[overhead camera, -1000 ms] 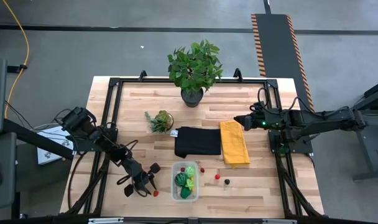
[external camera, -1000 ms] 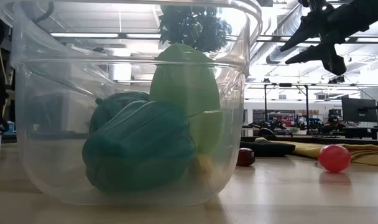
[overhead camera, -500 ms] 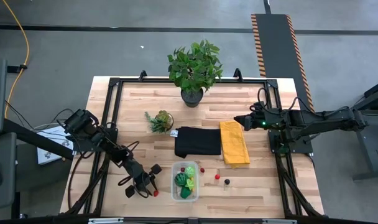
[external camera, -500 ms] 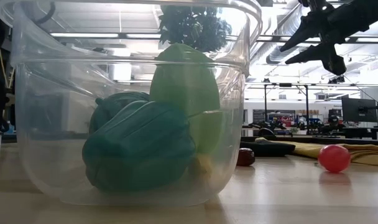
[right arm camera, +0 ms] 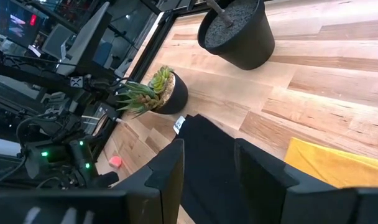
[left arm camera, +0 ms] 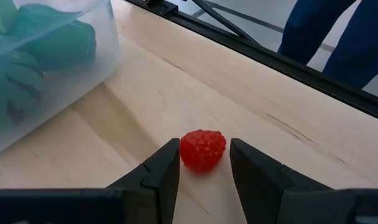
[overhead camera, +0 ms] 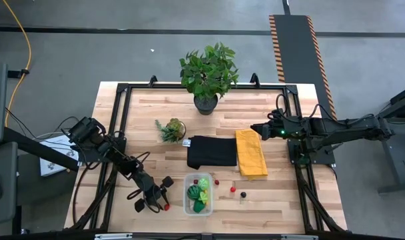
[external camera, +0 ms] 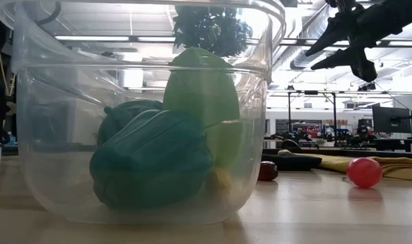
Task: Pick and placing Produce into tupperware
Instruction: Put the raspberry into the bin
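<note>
We see the wooden table [overhead camera: 149, 127], then the clear tupperware [overhead camera: 197, 194] near its front edge, holding green produce [external camera: 152, 159]. Left of it, the left gripper [left arm camera: 204, 163] brackets a red raspberry [left arm camera: 202, 149], fingers apart, just beside it. The right gripper [overhead camera: 254, 128] hangs parted above the yellow cloth [overhead camera: 251, 153].

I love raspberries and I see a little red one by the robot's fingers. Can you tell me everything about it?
The red raspberry is a small toy, bumpy all over, looking like matte plastic or rubber. It sits on the bare wooden table, near the front edge and a little left of the clear tupperware. It lies between the two dark fingers of the left gripper, which stand open on either side. Whether a finger touches it is hard to tell. It is whole and not yet lifted.
</note>
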`<state>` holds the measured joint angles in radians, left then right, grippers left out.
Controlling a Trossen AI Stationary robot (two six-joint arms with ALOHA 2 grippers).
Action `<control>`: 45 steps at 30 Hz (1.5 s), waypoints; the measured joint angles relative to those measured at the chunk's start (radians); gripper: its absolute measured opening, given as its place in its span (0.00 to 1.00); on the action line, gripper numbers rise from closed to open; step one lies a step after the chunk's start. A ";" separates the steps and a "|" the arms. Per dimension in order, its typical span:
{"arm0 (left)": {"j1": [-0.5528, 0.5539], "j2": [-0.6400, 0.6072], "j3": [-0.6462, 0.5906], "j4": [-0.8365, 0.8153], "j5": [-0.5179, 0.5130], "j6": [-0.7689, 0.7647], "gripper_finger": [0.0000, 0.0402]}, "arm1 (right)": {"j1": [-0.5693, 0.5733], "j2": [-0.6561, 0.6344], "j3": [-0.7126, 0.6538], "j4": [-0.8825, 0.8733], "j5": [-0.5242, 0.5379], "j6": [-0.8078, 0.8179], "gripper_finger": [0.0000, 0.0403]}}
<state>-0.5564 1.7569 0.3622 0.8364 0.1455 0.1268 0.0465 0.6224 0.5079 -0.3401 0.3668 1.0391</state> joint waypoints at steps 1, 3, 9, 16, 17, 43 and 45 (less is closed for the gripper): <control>0.000 0.000 0.000 0.000 -0.001 0.000 0.33 | 0.000 0.000 0.000 0.000 0.000 0.000 0.33; 0.000 0.000 0.000 0.000 -0.004 0.000 0.33 | 0.000 0.000 0.000 0.000 0.000 0.000 0.33; 0.000 0.000 0.000 -0.001 -0.005 0.001 0.33 | 0.000 0.000 0.000 0.000 0.000 0.000 0.33; 0.000 0.000 0.000 -0.001 -0.007 0.034 0.33 | 0.000 0.000 0.000 0.000 0.000 0.000 0.33; 0.001 0.000 0.000 -0.001 -0.007 0.034 0.33 | 0.000 0.000 0.000 0.000 0.000 0.000 0.33; 0.000 0.000 -0.001 -0.026 -0.019 0.037 0.33 | 0.000 0.000 0.000 0.000 0.000 0.000 0.33; 0.000 0.000 -0.001 -0.025 -0.019 0.037 0.33 | 0.000 0.000 0.000 0.000 0.000 0.000 0.33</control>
<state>-0.5564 1.7565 0.3614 0.8116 0.1268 0.1638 0.0467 0.6224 0.5079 -0.3401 0.3672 1.0393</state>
